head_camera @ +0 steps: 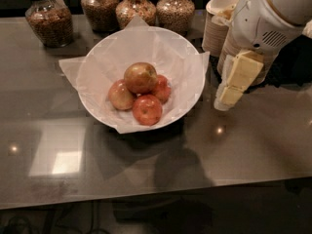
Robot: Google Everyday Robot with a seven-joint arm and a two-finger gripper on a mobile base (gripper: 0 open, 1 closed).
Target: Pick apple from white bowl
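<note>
Camera view is filled mostly by a dark, glossy grey tabletop (253,150), on which pale patches of light are reflected. A bulky white robot arm (263,18) is seen at the upper right, and its cream-coloured gripper (234,84) is held low over the table, just beside the right rim of the bowl and outside it; it is fully open. A large round white bowl (197,89), lined with crinkled white paper (70,67), is set left of centre. Stacked white paper plates and cups (214,33) are partly hidden behind the arm. Four glass jars of brown grains (48,18) are lined along the far edge. The large yellowish-green apple with a reddish blush (140,77) is rested in the middle of the bowl, on top of three smaller red-orange apples (147,109), which it touches.
</note>
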